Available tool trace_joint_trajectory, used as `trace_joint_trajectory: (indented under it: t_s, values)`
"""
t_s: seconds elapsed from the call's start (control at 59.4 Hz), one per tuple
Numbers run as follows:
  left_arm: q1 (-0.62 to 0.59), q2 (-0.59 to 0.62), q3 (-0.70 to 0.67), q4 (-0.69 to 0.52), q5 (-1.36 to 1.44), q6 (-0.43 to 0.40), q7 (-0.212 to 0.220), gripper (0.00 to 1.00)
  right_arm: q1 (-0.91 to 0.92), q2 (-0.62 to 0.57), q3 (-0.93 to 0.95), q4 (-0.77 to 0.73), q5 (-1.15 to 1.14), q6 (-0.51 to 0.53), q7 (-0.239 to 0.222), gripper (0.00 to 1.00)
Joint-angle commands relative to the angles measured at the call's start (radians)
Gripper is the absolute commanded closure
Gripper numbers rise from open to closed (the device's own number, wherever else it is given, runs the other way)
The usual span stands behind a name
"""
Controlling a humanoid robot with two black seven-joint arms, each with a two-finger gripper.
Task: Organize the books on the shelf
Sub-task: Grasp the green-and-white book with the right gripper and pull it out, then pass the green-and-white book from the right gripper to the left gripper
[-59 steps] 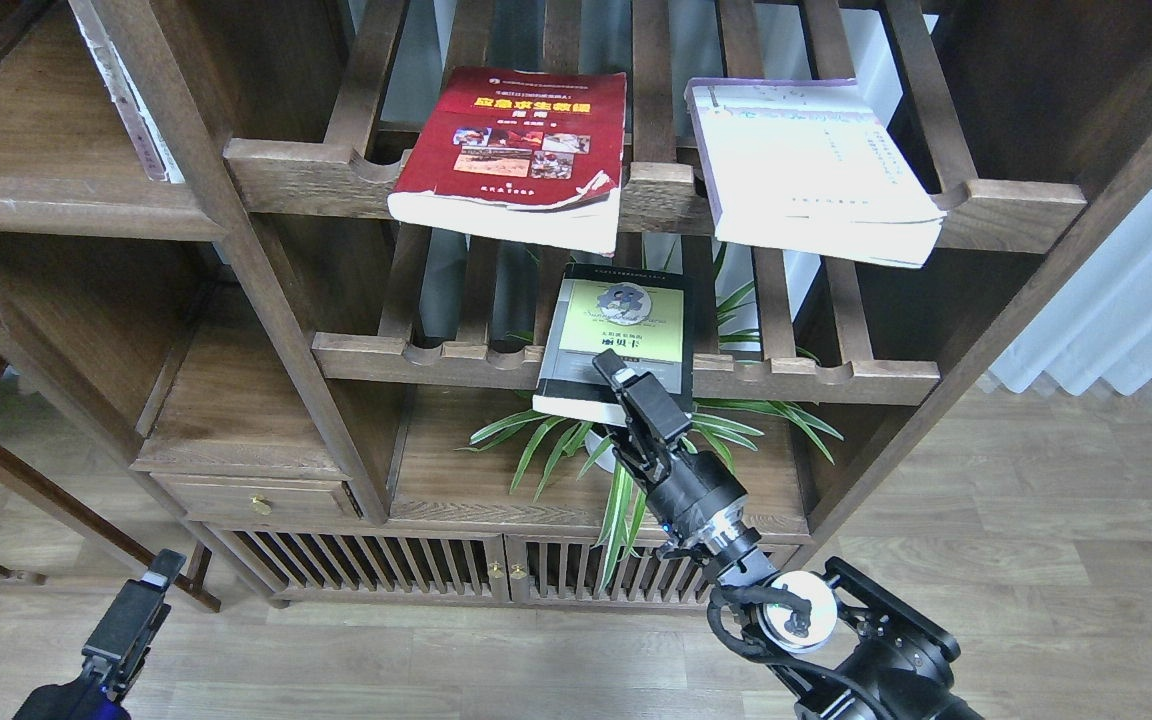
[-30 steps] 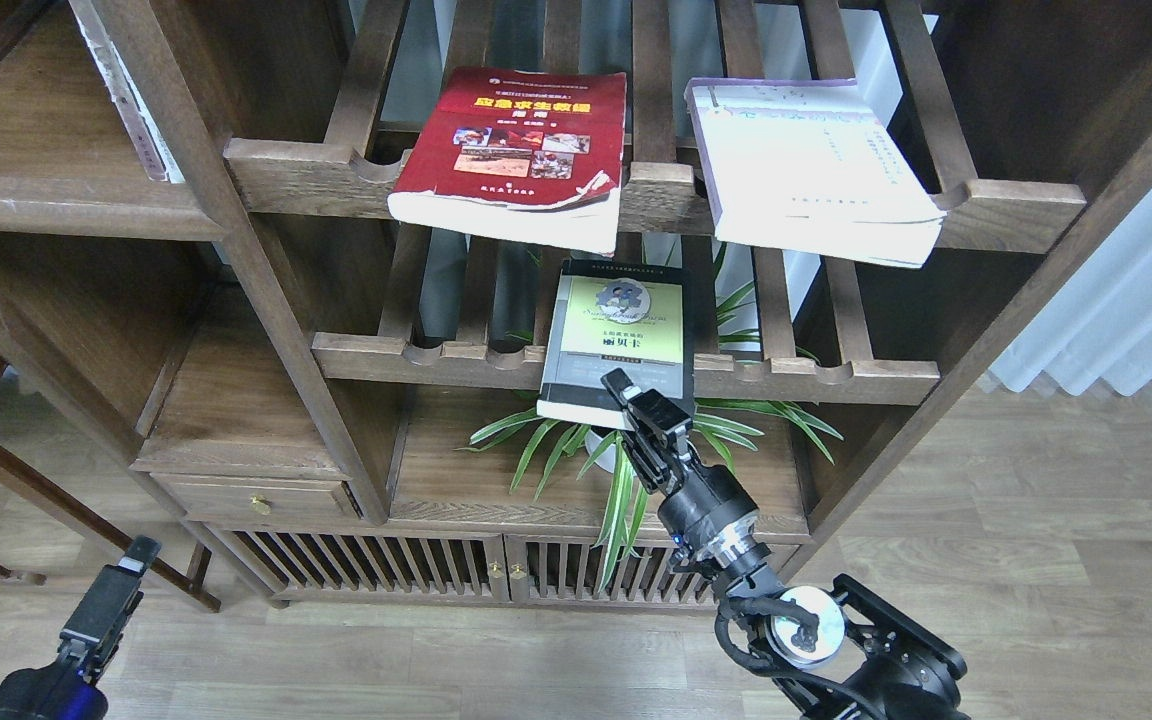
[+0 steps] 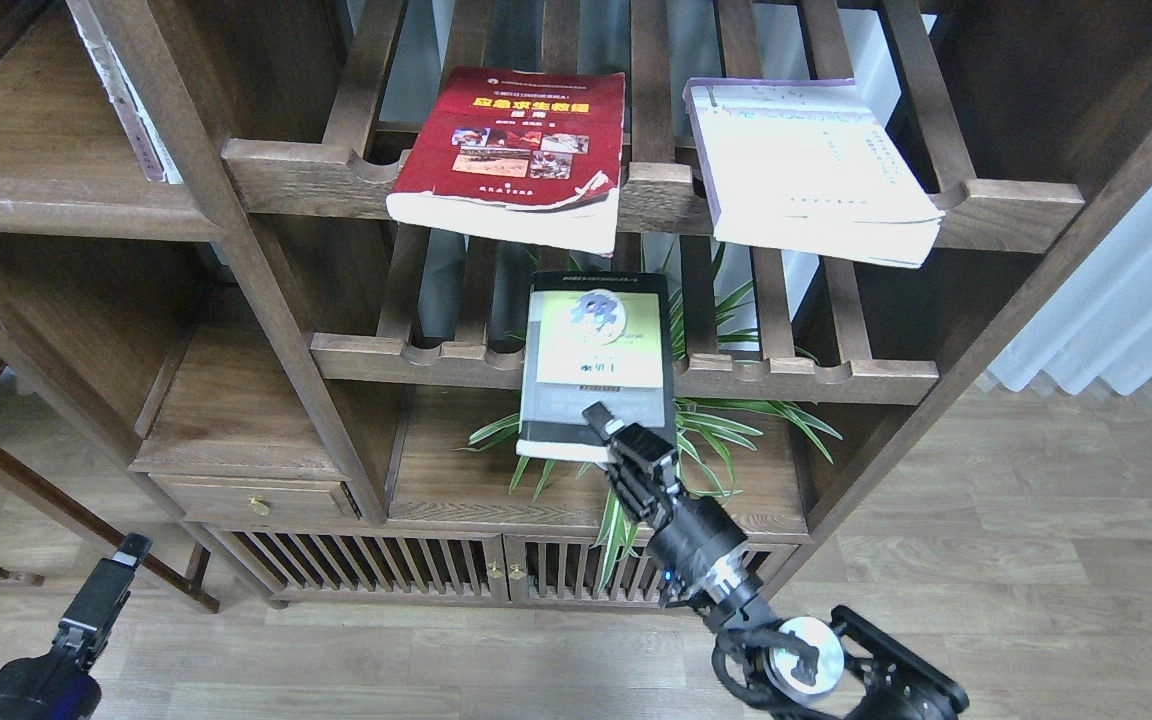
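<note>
Over the lower slatted rack [image 3: 736, 378], dark grey book [image 3: 591, 365] clamped in right tool [image 3: 608, 432]; left tool [image 3: 114, 578] low, state unclear.

Even, soft daylight, sharp focus overall, only the dark grey book [image 3: 596, 365] and right arm slightly motion-blurred.

My right arm [image 3: 726, 590] is black, with a round silver disc [image 3: 802, 668] at one joint, a silver ring above it, a black cable looped beside it and a small blue light. My left arm [image 3: 56, 650] is black too, tinged blue-purple low down, with a pale tip.
</note>
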Motion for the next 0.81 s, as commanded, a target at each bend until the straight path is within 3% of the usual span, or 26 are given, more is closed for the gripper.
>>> trace_joint_trajectory:
  t_s: [0.0,0.067,0.337,0.69,0.792]
  values:
    - [-0.002,-0.001,0.011,-0.023,0.001,0.000,0.009,0.00,-0.053,0.000,-0.030,0.021,-0.002,0.000,-0.052,0.95]
    - [0.004,-0.003,0.023,-0.049,-0.003,0.000,-0.007,0.00,-0.071,0.000,-0.059,0.021,-0.002,0.000,-0.091,0.94]
    - [-0.028,-0.013,0.184,-0.080,-0.083,0.000,0.006,0.00,-0.103,0.000,-0.114,0.015,-0.005,0.000,-0.210,0.94]
    - [-0.036,-0.104,0.260,-0.106,-0.085,0.000,-0.010,0.00,-0.105,0.000,-0.165,0.014,-0.022,0.000,-0.295,0.93]
    - [-0.044,-0.128,0.261,-0.107,-0.085,0.000,-0.010,0.00,-0.103,0.000,-0.165,0.012,-0.035,0.000,-0.298,0.93]
